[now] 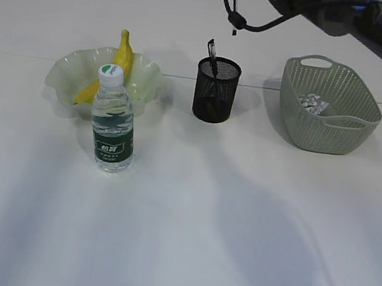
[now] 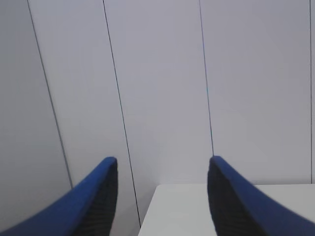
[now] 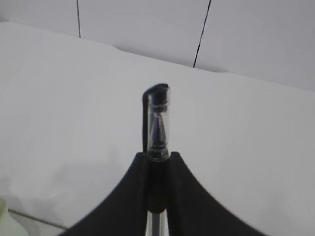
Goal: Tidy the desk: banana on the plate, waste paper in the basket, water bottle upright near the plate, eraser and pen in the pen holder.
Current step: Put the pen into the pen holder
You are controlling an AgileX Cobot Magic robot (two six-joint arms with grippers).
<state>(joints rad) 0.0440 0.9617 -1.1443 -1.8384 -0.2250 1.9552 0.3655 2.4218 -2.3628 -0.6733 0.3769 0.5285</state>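
The desk (image 1: 185, 228) is a large plain white tabletop, its surface bare across the near half apart from soft grey shadows of the arms. Behind it rises a pale wall of flat panels split by thin dark vertical seams (the left wrist view looks straight at these panels and catches only a corner of the tabletop).

Taking the pen holder (image 1: 216, 89) as the clock's centre, the plate (image 1: 64, 74) lies at 9 o'clock with the banana (image 1: 123, 52) resting in it, one tip leaning over the far rim. The water bottle (image 1: 113, 120) stands upright at about 8 o'clock, just in front of the plate. The basket (image 1: 329, 106) sits at 3 o'clock, and the waste paper (image 1: 313, 102) lies inside it. The eraser cannot be made out.

The pen (image 3: 157, 128) is pinched between the nearly closed dark fingers of the right gripper (image 3: 157, 169), its capped end poking out beyond them; in the exterior view something else stands tilted in the pen holder. The left gripper (image 2: 162, 169) holds nothing, its blue fingers (image 2: 101, 184) standing well apart against the wall
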